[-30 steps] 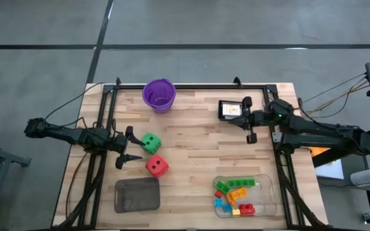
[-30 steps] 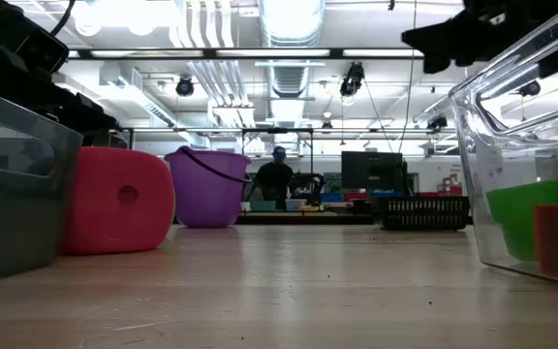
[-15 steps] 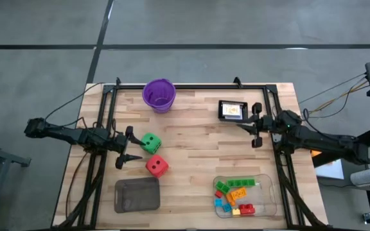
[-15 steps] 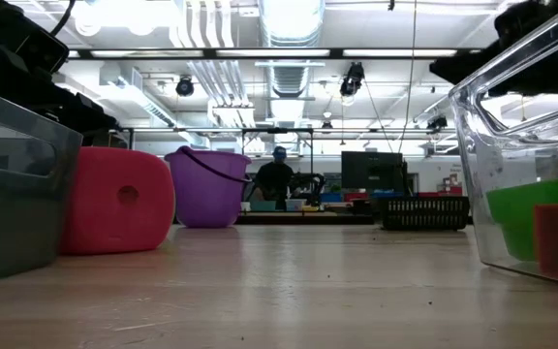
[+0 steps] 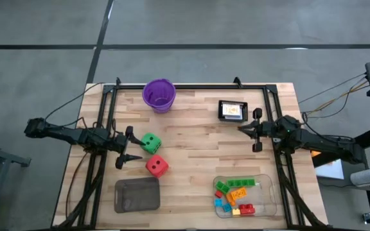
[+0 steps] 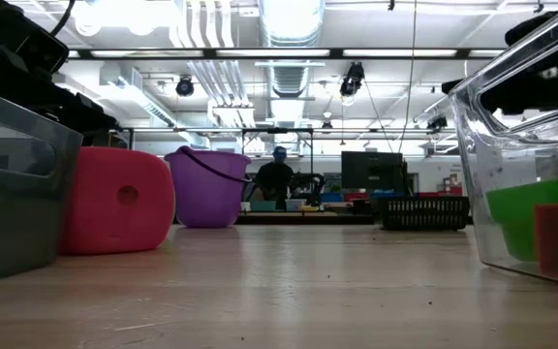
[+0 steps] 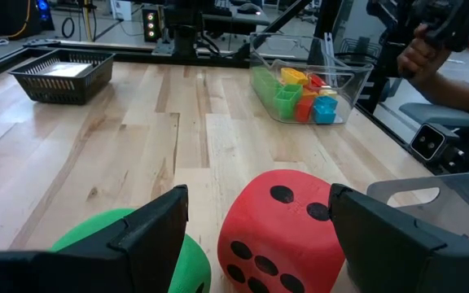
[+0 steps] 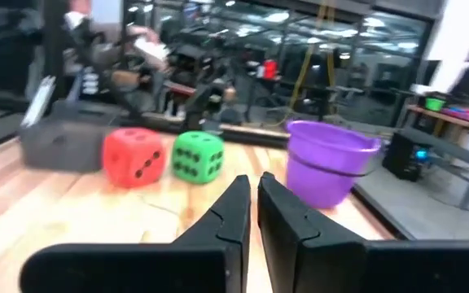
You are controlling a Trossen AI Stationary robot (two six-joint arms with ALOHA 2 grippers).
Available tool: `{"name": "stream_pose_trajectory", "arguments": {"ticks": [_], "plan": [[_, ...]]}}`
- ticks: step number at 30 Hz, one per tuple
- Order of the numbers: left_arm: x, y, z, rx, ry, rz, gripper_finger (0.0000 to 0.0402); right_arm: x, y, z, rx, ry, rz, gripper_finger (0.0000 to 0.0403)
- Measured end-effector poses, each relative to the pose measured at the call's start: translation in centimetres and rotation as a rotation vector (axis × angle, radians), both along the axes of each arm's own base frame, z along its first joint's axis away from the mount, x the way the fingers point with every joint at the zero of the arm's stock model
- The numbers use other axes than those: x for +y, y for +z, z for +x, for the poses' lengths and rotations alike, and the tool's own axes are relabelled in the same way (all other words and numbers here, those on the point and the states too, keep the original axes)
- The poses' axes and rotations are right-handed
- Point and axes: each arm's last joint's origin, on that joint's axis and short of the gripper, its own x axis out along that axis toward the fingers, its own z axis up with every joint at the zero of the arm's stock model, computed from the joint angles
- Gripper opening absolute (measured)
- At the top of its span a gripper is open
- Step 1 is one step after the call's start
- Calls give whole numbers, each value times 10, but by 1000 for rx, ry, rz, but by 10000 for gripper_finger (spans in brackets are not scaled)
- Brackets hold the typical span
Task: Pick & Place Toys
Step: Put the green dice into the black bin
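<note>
Jaws: left gripper (image 5: 122, 148) spread, right gripper (image 5: 254, 130) closed; two dice (image 5: 151, 143).

Floor: grey floor (image 5: 44, 25) around my wooden table (image 5: 191, 144).
Ceiling: bright strip lights (image 6: 289, 19), ducts.
Beyond: a person (image 6: 277, 176) at desks.

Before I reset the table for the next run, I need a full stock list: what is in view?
Green die: one, left-centre, by the left hand.
Red die: one, just nearer the front than the green.
Bricks: a mixed pile, green, orange, red, yellow, blue, inside the clear tray.
Clear tray: one, front right.
Grey tray: one, front left.
Purple cup: one, back edge.
Black basket: one, back right, a card inside.
Left hand: open, beside the green die.
Right hand: shut, empty, in front of the basket.
</note>
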Motion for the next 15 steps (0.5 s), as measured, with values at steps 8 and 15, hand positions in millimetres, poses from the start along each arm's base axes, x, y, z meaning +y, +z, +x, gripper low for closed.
{"name": "stream_pose_trajectory", "arguments": {"ticks": [8, 15], "plan": [[0, 0, 0, 0, 0, 0, 301, 8, -10, -2, 99, 98, -88, 57], [0, 0, 0, 0, 0, 0, 301, 8, -3, -9, 23, -10, -99, 88]]}}
